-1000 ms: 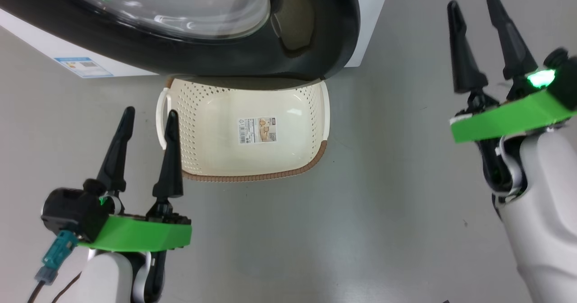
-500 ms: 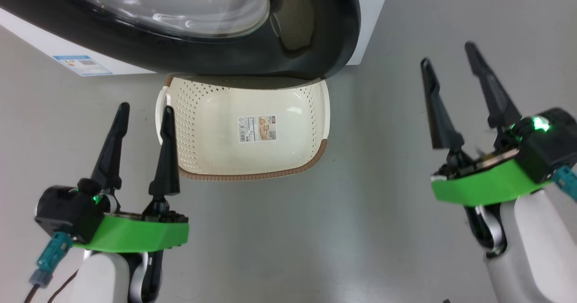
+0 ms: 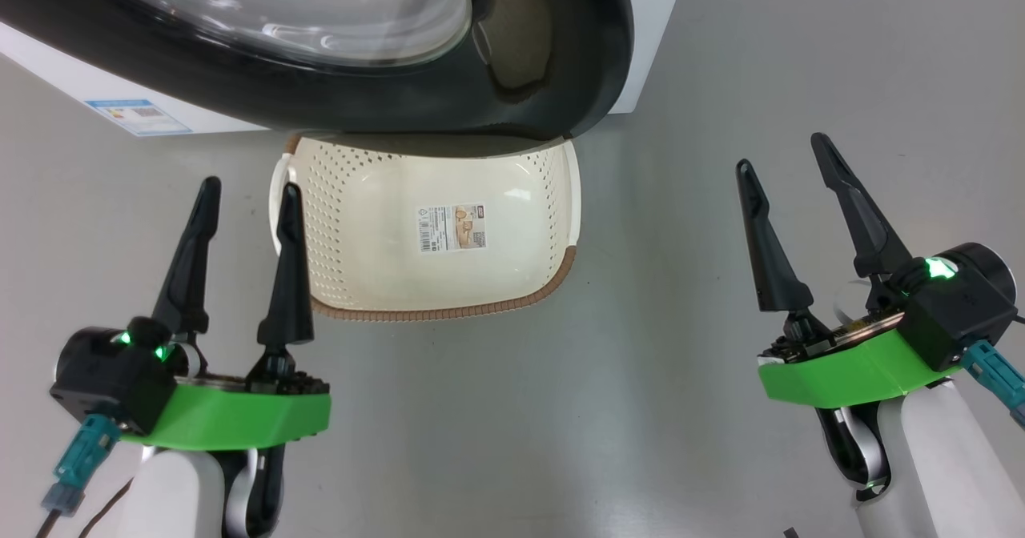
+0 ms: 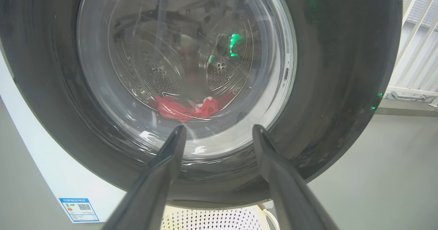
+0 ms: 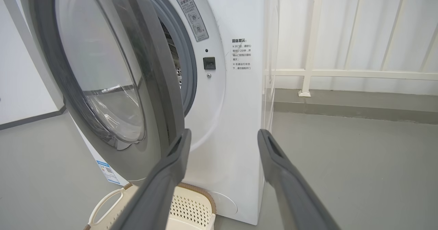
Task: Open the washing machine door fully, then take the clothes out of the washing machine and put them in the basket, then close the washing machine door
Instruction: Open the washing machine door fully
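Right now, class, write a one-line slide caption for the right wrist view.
Open, empty right tool faces the washing machine door, standing ajar above the cream basket on the floor.

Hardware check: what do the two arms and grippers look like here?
Both the left gripper and right gripper have two long, tapered black fingers on a bright green wedge-shaped mount, next to a round black module with a green light. A teal connector hangs off each module; a dark cable trails from the left one. The forearms are smooth white shells.

Black tapered jaws; green wrist plates (image 3: 232,418); white forearms (image 3: 172,494)
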